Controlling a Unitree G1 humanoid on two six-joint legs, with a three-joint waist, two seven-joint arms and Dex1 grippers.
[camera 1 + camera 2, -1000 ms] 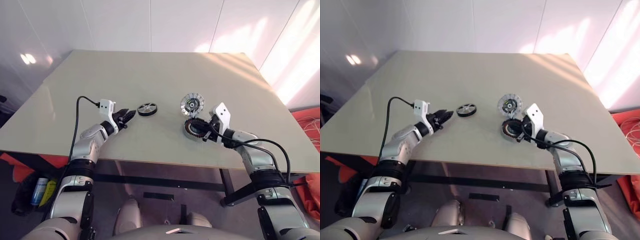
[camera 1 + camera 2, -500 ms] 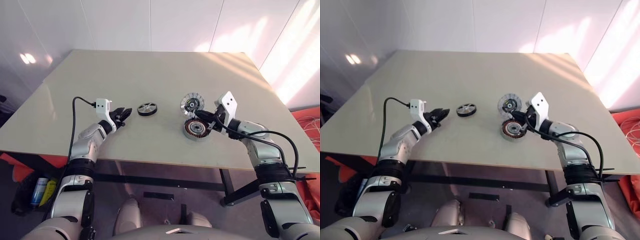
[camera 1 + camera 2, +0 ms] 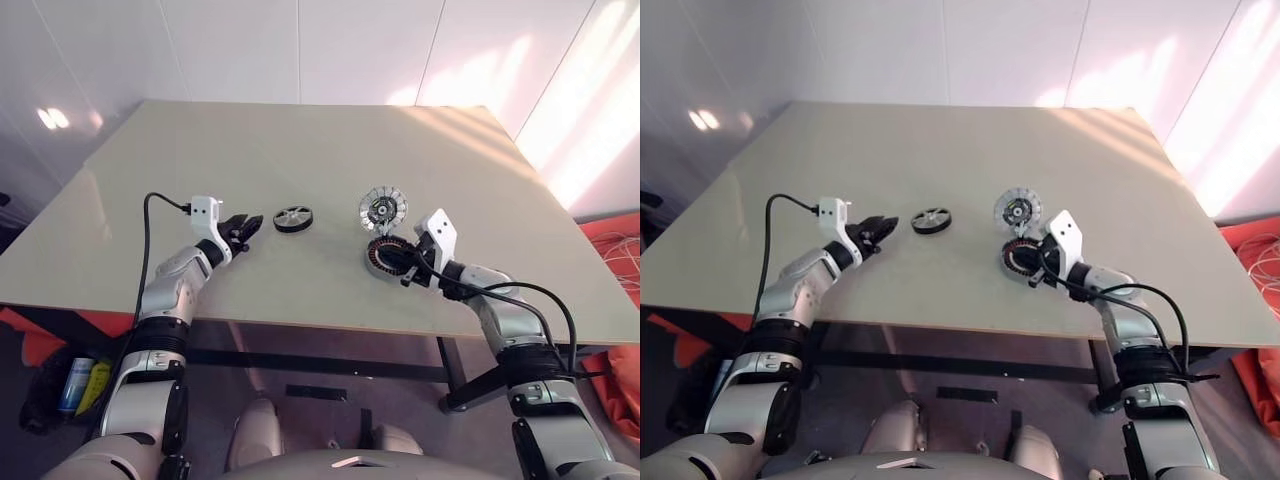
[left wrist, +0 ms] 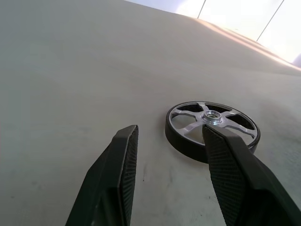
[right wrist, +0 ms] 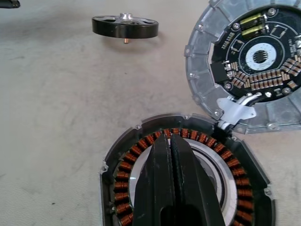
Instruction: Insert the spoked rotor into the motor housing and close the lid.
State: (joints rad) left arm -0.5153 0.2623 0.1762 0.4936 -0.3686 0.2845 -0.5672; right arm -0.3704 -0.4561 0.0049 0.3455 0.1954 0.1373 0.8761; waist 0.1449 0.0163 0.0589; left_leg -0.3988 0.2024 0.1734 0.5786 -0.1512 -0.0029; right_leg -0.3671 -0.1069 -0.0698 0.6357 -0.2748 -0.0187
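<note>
Left wrist view: spoked rotor (image 4: pixel 212 130) flat on tabletop (image 3: pixel 300 150) just ahead of left pincer (image 4: pixel 171 162), fingers apart and empty; right wrist view: right pincer (image 5: pixel 171 155), fingers together, over motor housing (image 5: pixel 127 174), lid (image 5: pixel 244 61) open beside.

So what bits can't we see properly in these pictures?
- Motor housing middle: right wrist view, covered by the shut right gripper.
- Lid: cut off by that view's edge.
- Spoked rotor near rim: left wrist view, behind a left gripper finger.
</note>
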